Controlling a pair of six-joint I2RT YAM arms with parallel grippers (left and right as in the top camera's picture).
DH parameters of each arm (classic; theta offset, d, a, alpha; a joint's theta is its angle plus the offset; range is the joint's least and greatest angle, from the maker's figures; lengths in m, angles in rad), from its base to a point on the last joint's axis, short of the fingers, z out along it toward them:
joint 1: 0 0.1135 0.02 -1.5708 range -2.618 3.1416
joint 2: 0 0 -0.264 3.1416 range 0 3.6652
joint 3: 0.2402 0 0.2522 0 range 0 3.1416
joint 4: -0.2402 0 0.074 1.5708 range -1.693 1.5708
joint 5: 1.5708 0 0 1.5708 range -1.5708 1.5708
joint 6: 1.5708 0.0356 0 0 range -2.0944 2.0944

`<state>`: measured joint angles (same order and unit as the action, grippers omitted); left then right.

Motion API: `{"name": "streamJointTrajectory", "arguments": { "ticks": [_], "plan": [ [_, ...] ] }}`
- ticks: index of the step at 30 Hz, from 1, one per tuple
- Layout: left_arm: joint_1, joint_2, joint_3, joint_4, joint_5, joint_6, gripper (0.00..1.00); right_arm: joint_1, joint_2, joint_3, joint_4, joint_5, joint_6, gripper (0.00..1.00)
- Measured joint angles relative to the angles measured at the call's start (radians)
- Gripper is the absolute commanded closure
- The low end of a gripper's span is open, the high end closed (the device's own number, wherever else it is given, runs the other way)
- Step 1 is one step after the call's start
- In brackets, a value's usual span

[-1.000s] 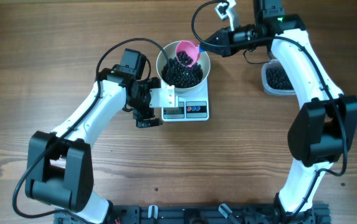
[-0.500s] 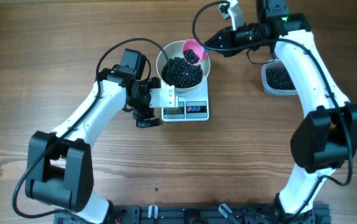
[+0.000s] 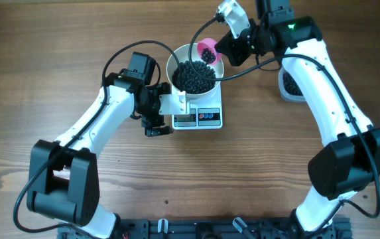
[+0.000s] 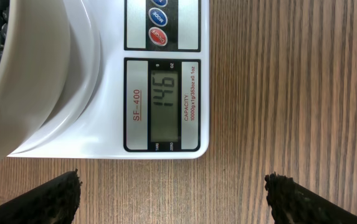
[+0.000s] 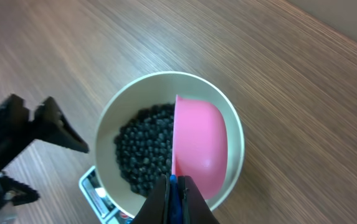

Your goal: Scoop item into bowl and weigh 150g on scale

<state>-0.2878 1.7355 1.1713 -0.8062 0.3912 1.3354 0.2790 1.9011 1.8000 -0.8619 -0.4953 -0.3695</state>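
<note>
Glossy black beans (image 3: 193, 76) fill a round white bowl (image 3: 170, 66) — right jaws clamp pink scoop (image 5: 200, 143) (left jaws wide).

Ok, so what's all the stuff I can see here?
beans: many, black, in the bowl
bowl: one, white, on the scale
scale: one, white, mid-table, showing 146
scoop: one, pink, tipped over the bowl
tub: one, clear, right side, more beans inside
table: one, brown wood, under everything
left jaws: black, open, beside the scale
right jaws: shut on the scoop
</note>
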Motion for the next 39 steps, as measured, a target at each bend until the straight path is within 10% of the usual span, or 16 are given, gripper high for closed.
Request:
{"name": "streamJointTrajectory", "arguments": {
  "ticks": [39],
  "plan": [
    [0.0, 0.0, 0.0, 0.0, 0.0, 0.0, 0.0, -0.063, 0.102, -0.019, 0.097, -0.216, 0.111, 0.96]
  ]
}}
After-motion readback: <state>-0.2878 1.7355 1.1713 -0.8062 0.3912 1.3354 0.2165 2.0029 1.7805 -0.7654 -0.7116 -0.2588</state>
